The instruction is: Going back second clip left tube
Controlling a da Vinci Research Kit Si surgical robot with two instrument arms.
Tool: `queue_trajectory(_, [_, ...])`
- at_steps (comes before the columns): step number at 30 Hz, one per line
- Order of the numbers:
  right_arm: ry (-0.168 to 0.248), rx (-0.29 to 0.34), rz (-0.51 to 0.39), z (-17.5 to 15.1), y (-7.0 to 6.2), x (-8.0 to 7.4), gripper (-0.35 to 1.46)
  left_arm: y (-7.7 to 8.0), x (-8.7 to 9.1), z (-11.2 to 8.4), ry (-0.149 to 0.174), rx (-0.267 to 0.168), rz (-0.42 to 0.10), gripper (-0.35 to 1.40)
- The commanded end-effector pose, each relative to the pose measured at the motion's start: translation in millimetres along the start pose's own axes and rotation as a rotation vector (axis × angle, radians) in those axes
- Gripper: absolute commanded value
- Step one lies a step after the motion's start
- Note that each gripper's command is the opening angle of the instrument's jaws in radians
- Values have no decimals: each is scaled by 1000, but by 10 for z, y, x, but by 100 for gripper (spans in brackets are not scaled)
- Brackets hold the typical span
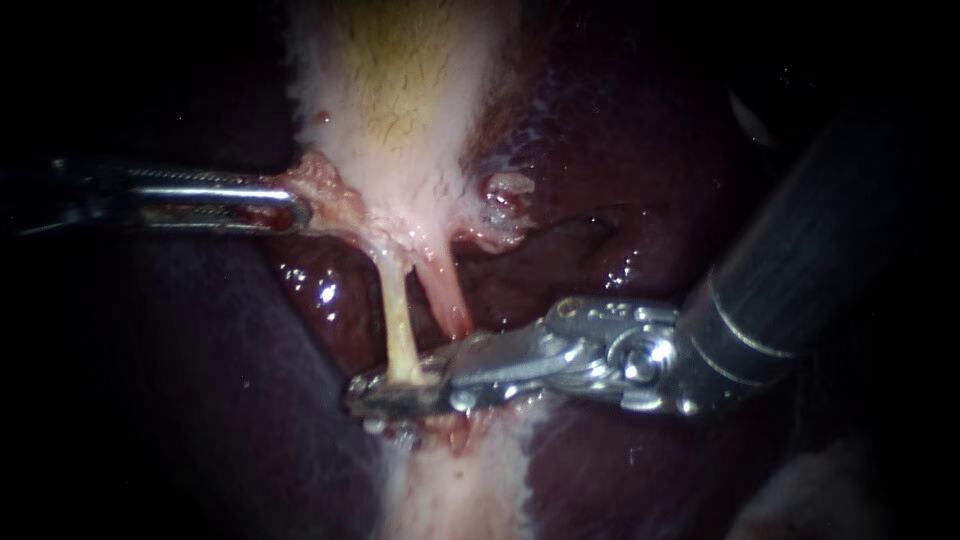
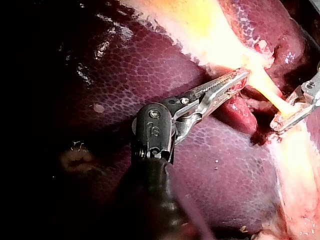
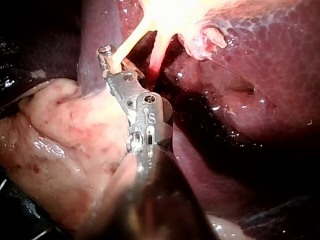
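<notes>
Left tube point(image 1: 400, 320) | foot hidden behind right instrument point(image 1: 388, 392) (left instrument point(image 1: 288, 205) grips gallbladder point(image 1: 400, 90))

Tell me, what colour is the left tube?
Pale yellow; the endoscope view shows the left tube best.

The left instrument point(image 1: 298, 208) is bright silver, with a fine toothed pattern along its jaws and a black wrist; the gallbladder point(image 1: 400, 90) at its tip is white to pale pink, with a mustard-yellow patch up its middle and a fuzzy white fringe; the right instrument point(image 1: 370, 395) is polished silver, its shaft dark grey with thin pale rings; the left tube point(image 1: 402, 320) meeting its tip is pale yellow-cream; the right tube point(image 1: 447, 295) just beside is pink, redder toward that tip; the liver point(image 1: 650, 200) around both instruments is deep maroon-purple, finely netted with paler lines and dotted with white glints; the soft tissue point(image 3: 65, 130) beside the right instrument is cream flecked with red.
</notes>
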Motion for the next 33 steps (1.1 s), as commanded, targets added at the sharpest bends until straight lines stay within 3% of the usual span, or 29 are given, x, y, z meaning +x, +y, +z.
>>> queue_trajectory(1, [1, 0, 9, 1, -1, 0, -35, 0, 0, 0, 0, 0, 1, -35])
queue_trajectory(5, [11, 4, 63, 5, 1, -7, -31, 0, -1, 1, 0, 1, 1, -35])
queue_trajectory(8, [56, 29, 60, 10, 4, -10, 17, 0, -1, 1, 0, 1, 1, -35])
queue_trajectory(11, [88, 43, 55, 18, 7, -7, 42, 0, -2, 1, 0, 1, 2, -35])
queue_trajectory(20, [99, 30, -75, 23, 21, -8, 47, 2, -5, 2, 1, 2, 4, -35])
queue_trajectory(26, [133, -87, -182, 21, 40, -7, 49, 2, -6, 3, 1, 3, 4, -35])
queue_trajectory(33, [142, -129, -250, 11, 50, -12, 50, 2, -7, 3, -4, 8, 5, -35])
